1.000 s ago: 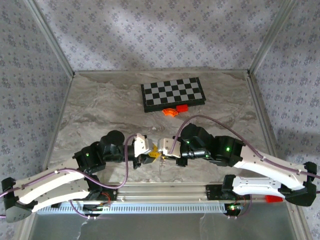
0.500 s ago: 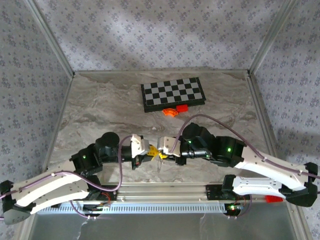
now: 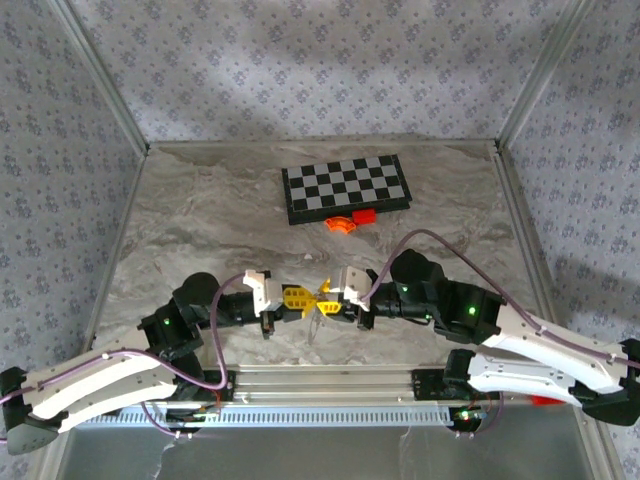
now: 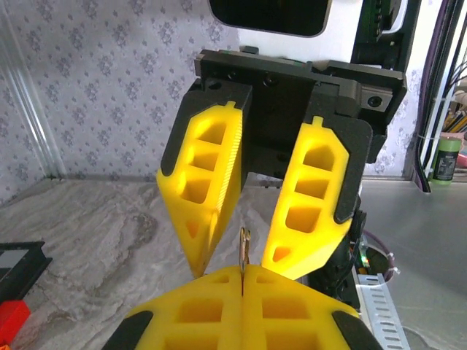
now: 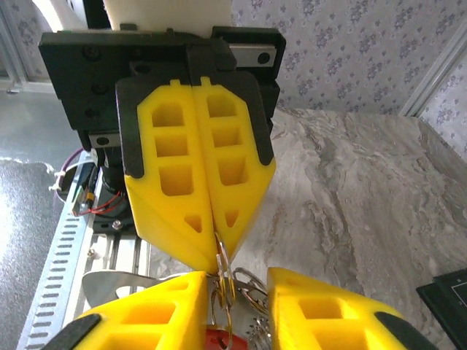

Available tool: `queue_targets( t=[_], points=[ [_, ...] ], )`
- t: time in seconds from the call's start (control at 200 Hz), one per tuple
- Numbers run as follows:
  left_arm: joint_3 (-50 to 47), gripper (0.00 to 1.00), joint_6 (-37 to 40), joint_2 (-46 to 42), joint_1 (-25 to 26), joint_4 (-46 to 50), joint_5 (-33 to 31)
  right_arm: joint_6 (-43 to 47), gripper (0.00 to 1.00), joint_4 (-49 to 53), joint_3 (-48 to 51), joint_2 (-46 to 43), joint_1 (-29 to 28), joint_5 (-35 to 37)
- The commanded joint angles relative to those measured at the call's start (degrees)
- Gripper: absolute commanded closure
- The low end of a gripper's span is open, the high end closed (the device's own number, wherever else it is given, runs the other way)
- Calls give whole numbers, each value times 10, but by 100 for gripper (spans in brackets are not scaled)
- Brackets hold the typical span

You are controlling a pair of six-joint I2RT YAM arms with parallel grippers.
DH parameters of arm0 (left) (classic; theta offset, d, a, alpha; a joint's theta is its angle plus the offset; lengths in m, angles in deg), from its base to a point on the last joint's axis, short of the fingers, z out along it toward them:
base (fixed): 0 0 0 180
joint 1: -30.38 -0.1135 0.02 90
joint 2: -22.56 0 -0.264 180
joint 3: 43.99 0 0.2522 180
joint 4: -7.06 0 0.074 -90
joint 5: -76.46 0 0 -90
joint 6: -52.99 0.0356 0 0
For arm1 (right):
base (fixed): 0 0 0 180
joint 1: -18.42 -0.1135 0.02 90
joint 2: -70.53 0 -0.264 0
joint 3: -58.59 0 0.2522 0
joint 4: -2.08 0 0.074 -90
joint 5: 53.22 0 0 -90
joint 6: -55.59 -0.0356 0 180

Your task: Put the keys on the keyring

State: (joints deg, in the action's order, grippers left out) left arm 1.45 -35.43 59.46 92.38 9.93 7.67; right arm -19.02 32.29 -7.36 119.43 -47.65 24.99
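Meeting tip to tip near the front edge of the table [image 3: 200,220], two grippers flank one keyring [image 5: 244,283]: the left gripper [image 3: 299,298] pinches its rim, jaws fully closed; the right gripper [image 3: 327,301] stands partly open astride it, clamping nothing. One red-headed key [image 5: 219,341] sits between its fingers [image 5: 146,321]. One chessboard [image 3: 345,188] lies behind.

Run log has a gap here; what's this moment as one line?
left tool: shut on keyring | right tool: open, jaws either side of keyring | red-headed key: between right tool's jaws
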Motion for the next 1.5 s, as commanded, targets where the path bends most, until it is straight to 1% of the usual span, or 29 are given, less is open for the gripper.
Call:
queue_targets(
  t=[0.0, 0.14, 0.335, 0.405, 0.47, 0.51, 0.575, 0.645, 0.74, 0.875, 1.014, 1.249, 1.404, 1.494],
  points=[
    [-5, 100, -15, 0, 2, -75, 28, -13, 77, -32, 6, -7, 3, -11],
    [-8, 100, -18, -2, 2, -84, 28, -12, 80, -30, 9, -11, 6, -12],
    [-7, 100, -21, 0, 2, -79, 31, -7, 93, -29, 8, -11, 9, -13],
    [-4, 100, -18, 0, 2, -63, 22, -4, 95, -25, 7, -9, 9, -2],
    [1, 100, -11, -4, 2, -38, 3, 3, 100, -10, 0, -3, 9, 9],
    [6, 99, -3, -8, 2, -14, -11, 4, 100, 3, -7, 4, 10, 16],
    [17, 90, 14, -13, 2, 31, -36, 11, 100, 30, -21, 15, 9, 25],
    [30, 82, 32, -14, 2, 82, -58, 20, 100, 58, -36, 29, 7, 34],
    [53, 78, 50, -8, 2, 139, -70, 32, 100, 106, -62, 51, 5, 45],
    [71, 78, 62, -2, 2, 182, -78, 53, 100, 159, -92, 80, 1, 45],
    [80, 77, 71, 7, 2, 210, -84, 63, 100, 174, -107, 95, -1, 36],
    [80, 76, 75, 19, 2, 200, -80, 62, 100, 172, -112, 106, -1, 8],
    [81, 76, 76, 31, 2, 193, -75, 60, 100, 173, -114, 109, -2, 3],
    [83, 79, 77, 36, 2, 192, -73, 60, 100, 170, -115, 110, -2, -3]
  ],
)
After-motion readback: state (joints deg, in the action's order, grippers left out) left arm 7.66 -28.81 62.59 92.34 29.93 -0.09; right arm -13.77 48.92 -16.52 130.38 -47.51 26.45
